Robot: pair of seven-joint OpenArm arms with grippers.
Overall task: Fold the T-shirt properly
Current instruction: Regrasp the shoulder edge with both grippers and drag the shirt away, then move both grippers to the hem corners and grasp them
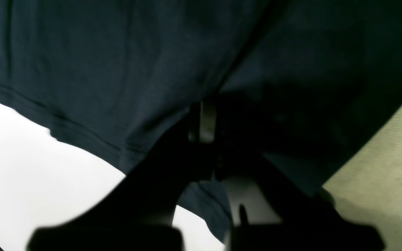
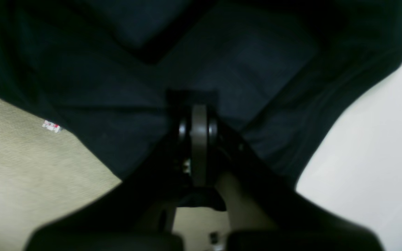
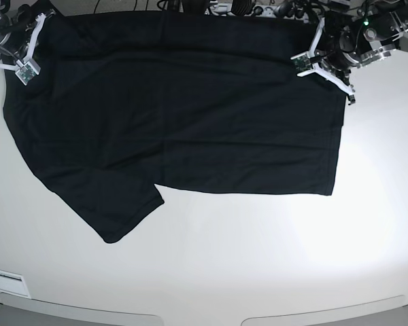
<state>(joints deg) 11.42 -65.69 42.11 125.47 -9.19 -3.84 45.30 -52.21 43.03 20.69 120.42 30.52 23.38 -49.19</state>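
While the white bench [image 3: 258, 258] carries the black T-shirt [image 3: 177, 115], left hand [image 1: 202, 120] & right hand [image 2: 199, 130] each hover empty above it, jaws closed.

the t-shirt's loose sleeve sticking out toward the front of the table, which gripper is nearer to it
Right. The right gripper is empty above the T-shirt near its far corner on the sleeve side. The left gripper is empty above the shirt near the opposite far corner, across the shirt's full width.
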